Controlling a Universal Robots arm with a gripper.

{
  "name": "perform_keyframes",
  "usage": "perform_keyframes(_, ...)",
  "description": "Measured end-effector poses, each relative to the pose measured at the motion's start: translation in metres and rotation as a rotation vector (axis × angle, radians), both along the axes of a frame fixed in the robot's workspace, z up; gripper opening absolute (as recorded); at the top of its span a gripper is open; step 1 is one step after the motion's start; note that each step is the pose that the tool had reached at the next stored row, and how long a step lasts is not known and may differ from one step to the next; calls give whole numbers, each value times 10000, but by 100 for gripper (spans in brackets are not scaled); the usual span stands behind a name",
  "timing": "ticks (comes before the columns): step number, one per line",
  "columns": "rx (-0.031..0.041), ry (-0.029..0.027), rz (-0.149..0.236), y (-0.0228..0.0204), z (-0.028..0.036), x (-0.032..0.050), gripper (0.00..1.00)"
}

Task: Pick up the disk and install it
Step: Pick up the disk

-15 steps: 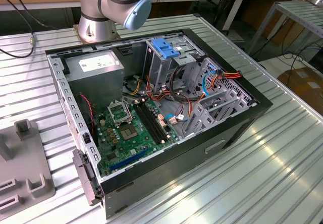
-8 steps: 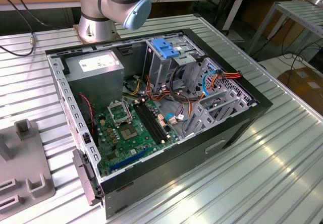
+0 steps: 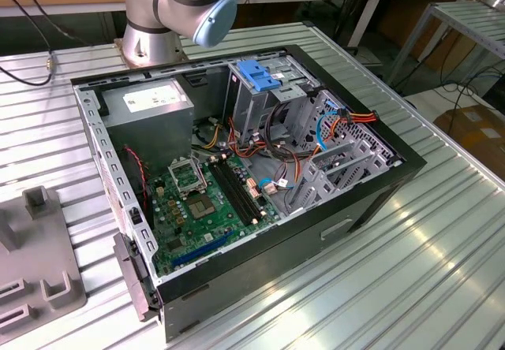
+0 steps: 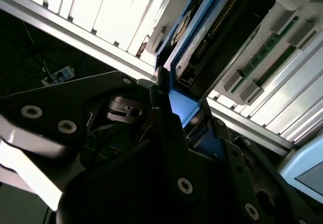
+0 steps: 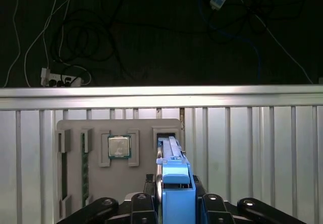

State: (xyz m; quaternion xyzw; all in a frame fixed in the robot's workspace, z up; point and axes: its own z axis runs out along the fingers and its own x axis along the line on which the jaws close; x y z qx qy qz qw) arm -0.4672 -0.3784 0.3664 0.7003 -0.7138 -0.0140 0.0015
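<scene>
Gripper [image 5: 175, 207]: in both wrist views its dark fingers [image 5: 208, 204] flank the blue frame from either side and appear pressed against it. I judge the jaws closed on the disk's frame, not on the metal body.
Disk [image 5: 170, 156]: it stands on edge between the fingers, its far end at an upright slot of the grey tray [image 5: 96, 127]. I cannot tell whether it is seated or already lifted clear.
Reason for hold: an edge-on stance leaves the frame's flat sides free for the fingers, and a grip on plastic spares the circuit side seen in the second wrist view [image 4: 202, 47].
Tray neighbours: a processor chip [image 5: 119, 146] lies flat in the pocket just beside the disk's slot. The memory sticks [image 5: 85, 171] lie further off.
Computer case [image 3: 355, 208]: it lies open on the slatted table [image 3: 426, 279], so the bays can be reached from above.
Drive cage [image 3: 260, 78]: it stands at one o'clock inside the case.
Tray position, exterior view: at eight o'clock from the case, apart from it.
Progress: judged at the pick-up stage, with nothing installed.
</scene>
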Motion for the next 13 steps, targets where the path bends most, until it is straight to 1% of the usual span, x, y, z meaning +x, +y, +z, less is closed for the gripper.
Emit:
perform_keyframes(8,0,0,0,0,111,0,37)
perform_keyframes(13,0,0,0,0,221,0,37)
